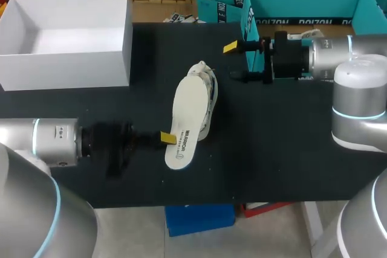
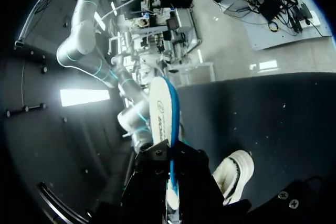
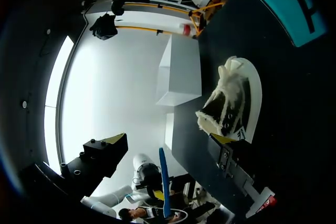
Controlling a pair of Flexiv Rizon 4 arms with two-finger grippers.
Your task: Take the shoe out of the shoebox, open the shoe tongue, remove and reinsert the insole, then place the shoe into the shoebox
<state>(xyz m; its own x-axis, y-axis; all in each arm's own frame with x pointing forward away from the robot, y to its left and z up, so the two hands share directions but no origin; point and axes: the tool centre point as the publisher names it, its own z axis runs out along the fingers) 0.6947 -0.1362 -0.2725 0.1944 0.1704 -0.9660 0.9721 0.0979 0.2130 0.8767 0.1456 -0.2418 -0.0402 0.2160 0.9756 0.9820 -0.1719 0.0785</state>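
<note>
Left pincer (image 1: 168, 139) blurred, gripping insole (image 1: 184, 114) — shoe (image 1: 210, 96) mostly hidden beneath

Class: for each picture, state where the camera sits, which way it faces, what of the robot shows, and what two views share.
Head view: above and behind, looking down on the black table; left arm and right arm enter from the sides.
Left wrist view: on the left wrist, looking along the left gripper, shut on the blue-edged white insole.
Right wrist view: on the right wrist, looking past the open right gripper at the white lace-up shoe.
Shared: every view shows shoe and insole.
</note>
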